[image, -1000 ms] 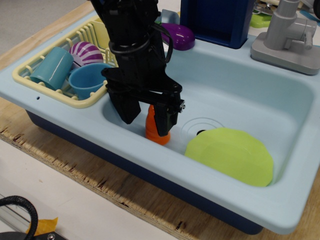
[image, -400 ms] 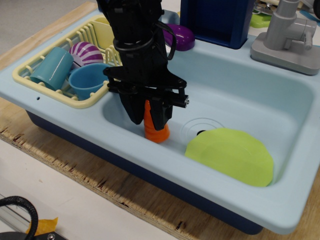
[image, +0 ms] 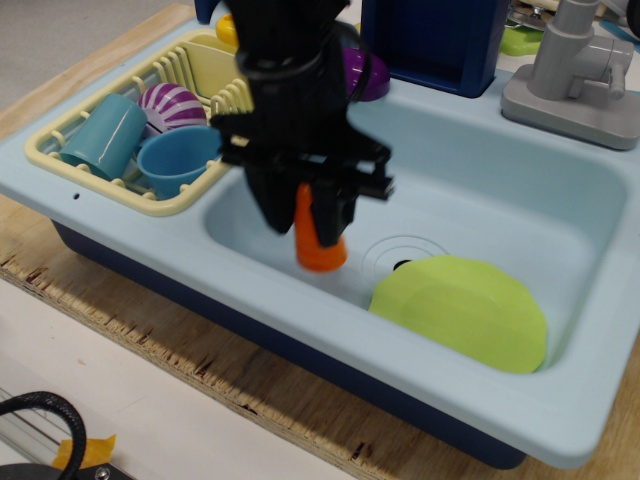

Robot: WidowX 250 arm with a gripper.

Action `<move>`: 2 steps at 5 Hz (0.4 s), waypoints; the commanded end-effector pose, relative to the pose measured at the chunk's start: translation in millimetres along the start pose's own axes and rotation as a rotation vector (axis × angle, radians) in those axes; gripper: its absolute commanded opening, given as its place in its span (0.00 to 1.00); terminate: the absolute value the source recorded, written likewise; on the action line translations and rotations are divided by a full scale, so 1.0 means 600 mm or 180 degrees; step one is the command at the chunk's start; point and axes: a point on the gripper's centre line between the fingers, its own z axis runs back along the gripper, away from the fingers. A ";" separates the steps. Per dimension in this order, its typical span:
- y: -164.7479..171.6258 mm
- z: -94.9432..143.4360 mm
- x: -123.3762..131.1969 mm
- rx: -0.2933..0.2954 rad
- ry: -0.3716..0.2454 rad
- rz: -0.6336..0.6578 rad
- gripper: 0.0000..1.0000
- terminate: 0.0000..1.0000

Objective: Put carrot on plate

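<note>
Status: grasp made, transfer not yet complete. The hand (image: pixel 308 222) is clamped on the carrot (image: pixel 318 240), its two black fingers (image: pixel 334 215) pressing the upper part from either side, with the wide orange base hanging free below them. The carrot appears clear of the basin floor of the toy sink (image: pixel 480 180), though the frame is slightly blurred and contact cannot be fully ruled out. The lime-green plate (image: pixel 460 312) lies flat in the basin toward the right edge of the counter (image: pixel 150 345), near the drain (image: pixel 400 262), and carries nothing. The carrot is beside the plate, not over it. Remaining, by my judgement: carry the carrot across the drain to above the plate, lower it, release
</note>
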 end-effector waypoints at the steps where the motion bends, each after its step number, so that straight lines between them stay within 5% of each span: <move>1: -0.042 0.047 0.039 -0.0026 -0.0329 -0.0188 0.00 0.00; 2: -0.061 0.039 0.057 -0.0193 -0.0403 -0.0408 0.00 0.00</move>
